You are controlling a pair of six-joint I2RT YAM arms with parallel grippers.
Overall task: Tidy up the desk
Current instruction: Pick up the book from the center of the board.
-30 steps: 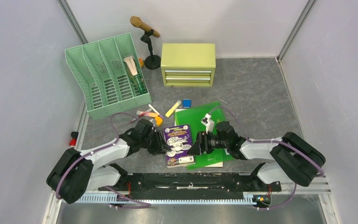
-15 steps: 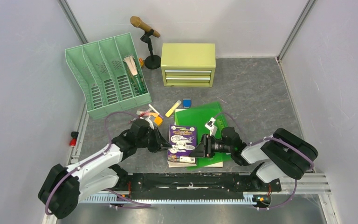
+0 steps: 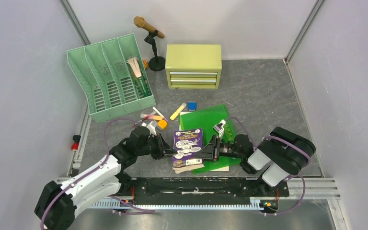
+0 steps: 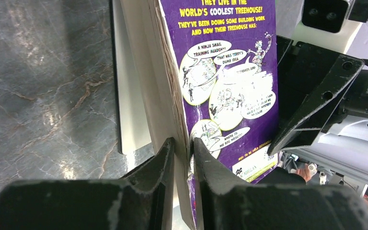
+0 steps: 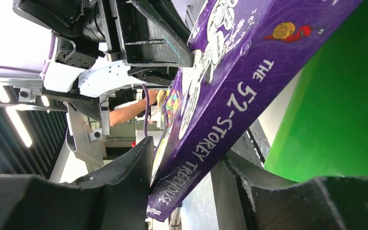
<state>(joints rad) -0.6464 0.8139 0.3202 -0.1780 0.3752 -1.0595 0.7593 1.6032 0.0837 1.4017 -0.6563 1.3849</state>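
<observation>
Well, from above, both grippers have risen a little over the last second. The purple paperback book [image 3: 188,143], flat a moment ago, now looks raised and tilted, with the left gripper [image 3: 168,152] at its left edge and the right gripper [image 3: 207,152] at its right; I'd judge the lift toward filing it has begun. The dark grey stone-patterned desk [image 3: 258,91] lies under and all round the book, barest beyond and to the right of it. Beyond-left of the book are loose coloured markers [image 3: 152,116], then the pale green slotted file rack [image 3: 110,79], and on the book's near side the black base rail [image 3: 196,184] crowds close. From the left wrist, the left fingers [image 4: 163,163] are clamped on the book's page edge, with a white sheet [image 4: 129,96] just left of it. From the right wrist, the right jaws straddle the book's spine, close on both sides, though I cannot tell whether they grip yet. The bright green plastic folder [image 5: 345,110] lies just right of the book, so the book wants to rise clear of that.
</observation>
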